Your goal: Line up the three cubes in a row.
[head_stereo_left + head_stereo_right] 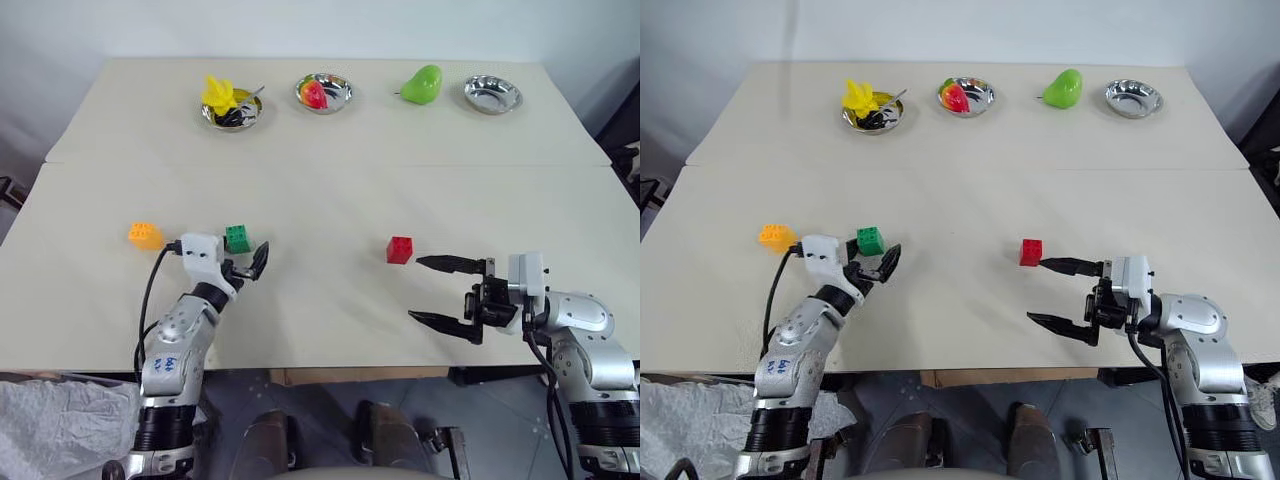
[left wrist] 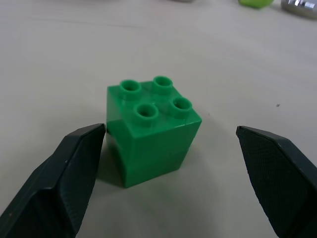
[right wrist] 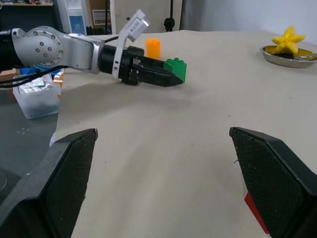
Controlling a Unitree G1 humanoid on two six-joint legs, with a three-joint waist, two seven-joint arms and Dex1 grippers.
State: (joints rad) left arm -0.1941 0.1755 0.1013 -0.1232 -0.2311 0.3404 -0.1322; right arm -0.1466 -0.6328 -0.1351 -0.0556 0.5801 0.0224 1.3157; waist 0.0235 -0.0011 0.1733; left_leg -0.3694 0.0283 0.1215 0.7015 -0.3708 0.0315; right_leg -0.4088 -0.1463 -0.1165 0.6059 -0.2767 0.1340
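Nearest the camera, both black two-fingered grippers hang low over the beige table (image 1: 330,190), each spread wide and holding nothing. Left gripper (image 1: 247,264) has its fingers reaching either side of the small green studded plastic block (image 1: 238,238), one finger nearly touching its side in the wrist view. Right gripper (image 1: 440,292) points leftward, one fingertip just beside the small red studded plastic block (image 1: 400,249). Further left sits the small orange studded plastic block (image 1: 145,235), near the green one.

A likely slip: closing off-centre would push or twist the green block rather than clamp it, and the right fingertip could nudge the red block askew.

Open tabletop lies between green and red, ample for a row. Far back, well apart, stand steel bowls, a yellow spiky toy (image 1: 220,93) and a green pear-shaped fruit (image 1: 422,85).
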